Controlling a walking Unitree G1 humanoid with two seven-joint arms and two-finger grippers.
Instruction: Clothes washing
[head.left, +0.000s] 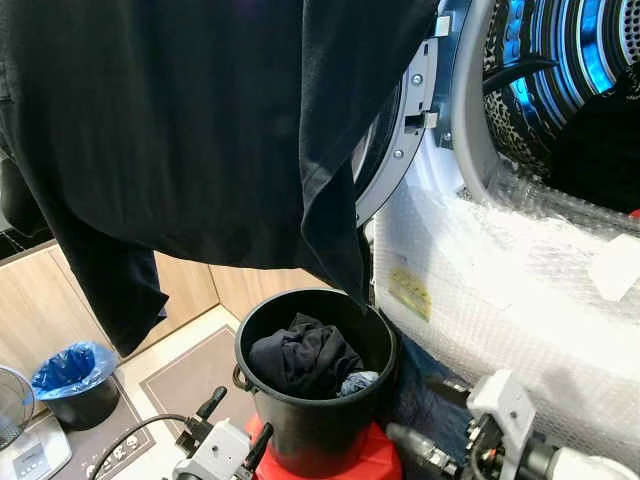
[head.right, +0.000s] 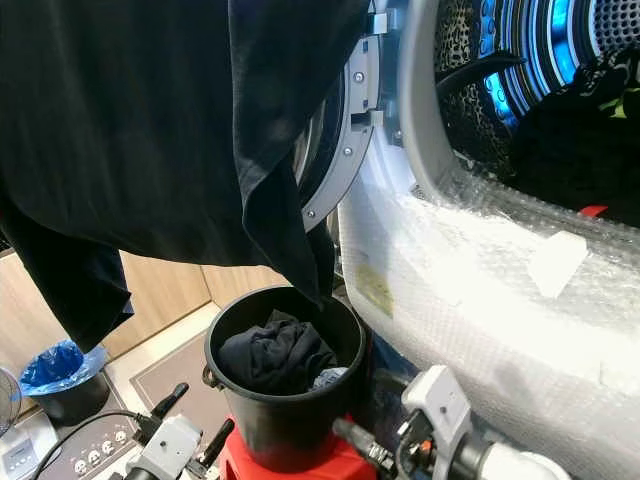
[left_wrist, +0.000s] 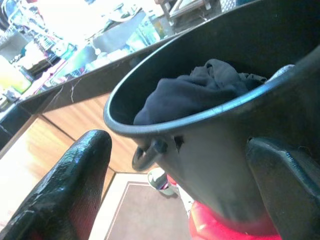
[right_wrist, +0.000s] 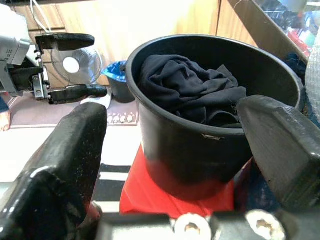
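Wood-fronted cabinets and a floor mat form the backdrop in the left eye view, with a blue-lined bin on the floor at our left. We see a black garment draped high across the frame, its tail hanging just above the black bucket. The bucket sits on a red stand, beside the washer's bubble-wrapped front, probably so clothes travel a short way to the lit drum, where dark laundry already lies.

Right eye view: same layout; the washer door stands open behind the garment.

Left wrist view: the left gripper is spread wide and empty, close against the bucket wall below the rim.

Right wrist view: the right gripper is likewise spread and empty, framing the bucket and its crumpled dark clothes.
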